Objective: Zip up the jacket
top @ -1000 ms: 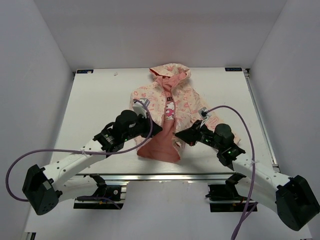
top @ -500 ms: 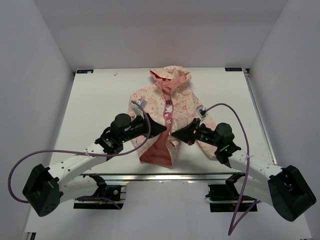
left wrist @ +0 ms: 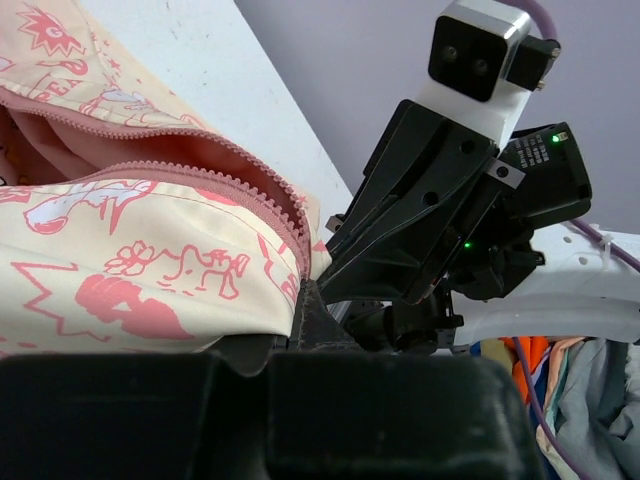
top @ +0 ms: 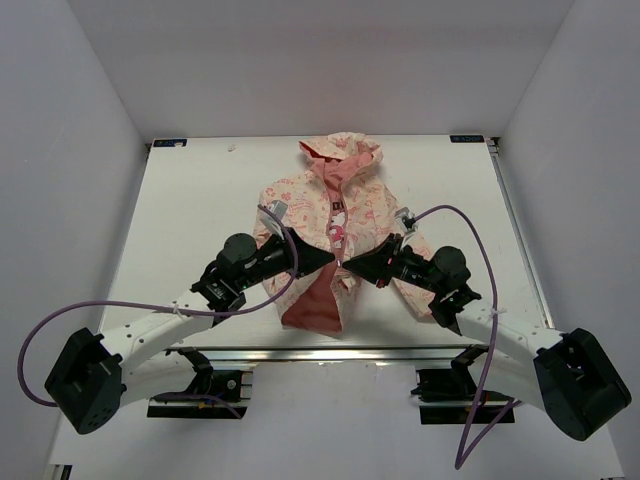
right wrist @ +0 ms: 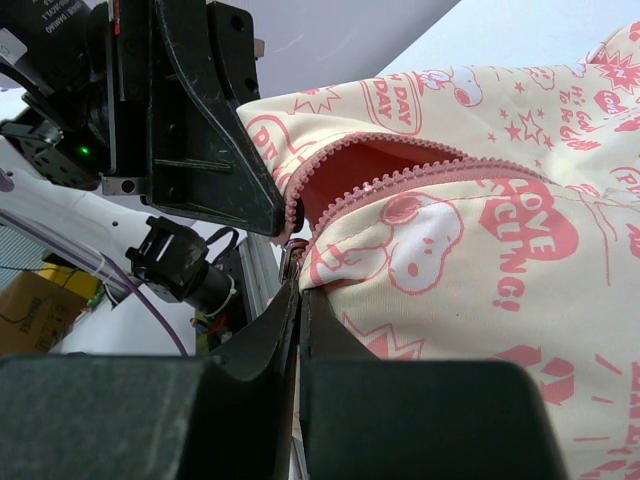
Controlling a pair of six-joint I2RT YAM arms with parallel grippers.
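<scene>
Cream jacket (top: pixel 345 205) fabric beside the zipper (right wrist: pixel 420 176) is pinched in closed jaws of left gripper (top: pixel 326 258) and right gripper (top: pixel 349 265).

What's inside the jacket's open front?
Inside the jacket, pink lining shows, edged by zipper teeth. The left hand and right hand, pinching the lower front edges, cover the zipper's bottom ends.

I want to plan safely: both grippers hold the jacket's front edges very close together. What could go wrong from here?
The left gripper and right gripper nearly touch, so they may collide. Each pinches only the edge of the jacket, which may slip out. The zipper teeth gape apart, so the ends may misalign.
</scene>
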